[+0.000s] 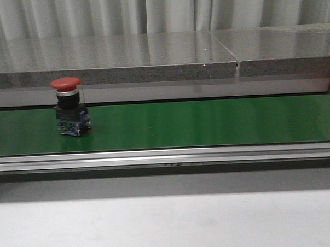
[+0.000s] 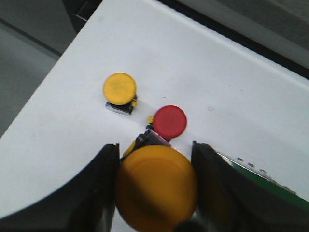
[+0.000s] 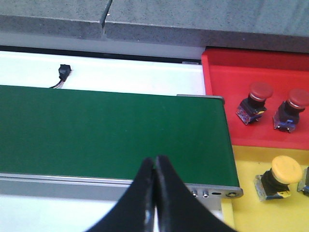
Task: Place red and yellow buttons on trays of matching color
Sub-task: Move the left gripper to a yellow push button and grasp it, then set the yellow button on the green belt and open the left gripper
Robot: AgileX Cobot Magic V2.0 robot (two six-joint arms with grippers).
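The green conveyor belt (image 1: 198,123) runs across the whole width of the bench, and one red button (image 1: 70,107) stands upright on it toward the left end. Past the belt's right end sit the red tray (image 3: 227,82), already holding two red buttons, and just beside it the yellow tray (image 3: 246,193) with a yellow one (a second is cut off at the edge). The left gripper (image 2: 155,188) hangs over the white table (image 2: 203,63), jaws clamped on a held yellow button (image 2: 157,186); below it a loose yellow button (image 2: 119,88) and another red one (image 2: 169,121) wait close together. The right gripper (image 3: 155,193) hovers by the belt's near edge, fingers pressed together on nothing. My worry: those closed jaws must open in time, or the red button rides past unpicked or gets knocked over.
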